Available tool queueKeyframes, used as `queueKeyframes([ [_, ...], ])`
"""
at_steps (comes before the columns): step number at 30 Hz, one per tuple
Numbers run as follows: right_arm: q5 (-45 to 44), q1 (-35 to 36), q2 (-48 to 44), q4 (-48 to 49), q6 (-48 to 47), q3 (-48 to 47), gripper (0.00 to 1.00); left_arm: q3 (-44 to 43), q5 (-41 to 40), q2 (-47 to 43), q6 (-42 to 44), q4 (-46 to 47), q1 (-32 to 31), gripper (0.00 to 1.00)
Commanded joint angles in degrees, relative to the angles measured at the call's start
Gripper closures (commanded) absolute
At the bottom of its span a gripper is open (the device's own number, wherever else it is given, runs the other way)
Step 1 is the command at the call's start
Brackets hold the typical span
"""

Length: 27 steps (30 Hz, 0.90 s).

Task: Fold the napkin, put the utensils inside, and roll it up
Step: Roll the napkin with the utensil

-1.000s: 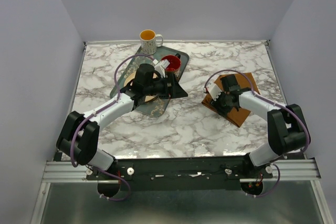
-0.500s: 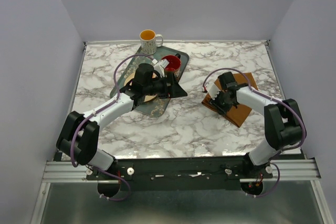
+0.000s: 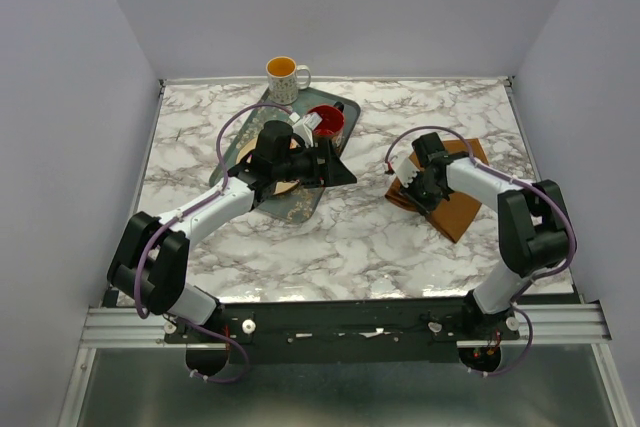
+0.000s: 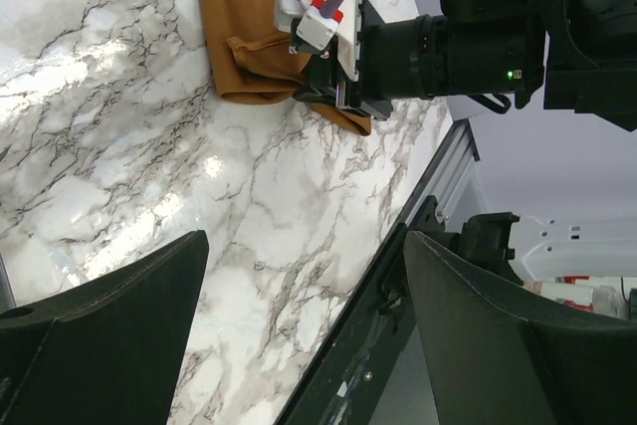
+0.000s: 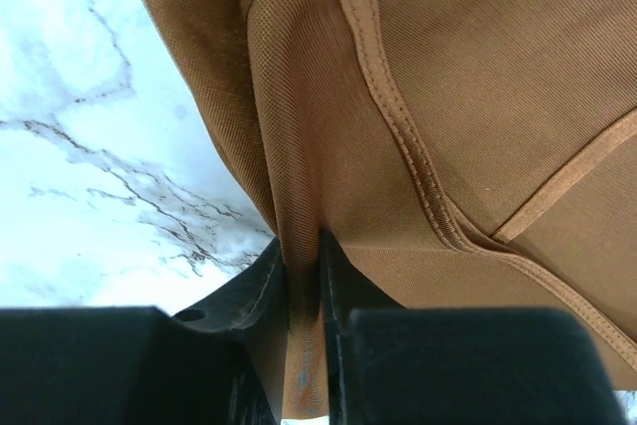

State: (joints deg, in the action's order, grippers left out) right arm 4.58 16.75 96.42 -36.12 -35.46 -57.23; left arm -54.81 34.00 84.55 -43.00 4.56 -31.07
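Since a second ago my right gripper [image 3: 417, 185] has closed at the 9 o'clock edge of the napkin [image 3: 460, 209]; it is now clamped on a thin pleat beside the stitched hem. That napkin, soft, finely ribbed rust-brown cloth, lies folded over at 3 o'clock on the glossy marbled desk [image 3: 350, 237]. My left gripper [image 3: 335, 173] hangs over the patterned tray [image 3: 296, 209] at 10 o'clock, jaws wide apart. My worry is that so slim a pinch could slip, or drag every layer across that slick top.

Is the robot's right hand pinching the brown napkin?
Yes, a fold of the napkin is squeezed tight inside the right hand.
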Motion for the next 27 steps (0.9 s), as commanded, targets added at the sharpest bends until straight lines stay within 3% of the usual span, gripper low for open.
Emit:
queueKeyframes([
  [1,-1.06,-0.41,2.72,-3.52,2.15,1.25,0.8,0.49,-0.42,0.79,1.08,-0.42,0.39,0.11],
  [7,0.6,-0.41,3.77,-4.4,3.82,-0.16,0.92,-0.21,-0.6,2.1,1.69,-1.65,0.4,0.11],
  [11,7.0,-0.32,4.13,-4.31,4.79,-0.95,0.99,-0.74,-0.43,3.95,1.17,-1.92,0.4,0.12],
  [18,16.42,-0.84,3.86,-4.66,5.49,-2.62,0.99,-1.35,-0.42,8.08,-4.97,-0.51,-0.74,0.18],
  [27,21.79,-2.25,6.05,-8.0,3.73,-5.52,1.0,-8.81,-7.27,15.02,-7.27,-4.38,-6.89,0.24],
])
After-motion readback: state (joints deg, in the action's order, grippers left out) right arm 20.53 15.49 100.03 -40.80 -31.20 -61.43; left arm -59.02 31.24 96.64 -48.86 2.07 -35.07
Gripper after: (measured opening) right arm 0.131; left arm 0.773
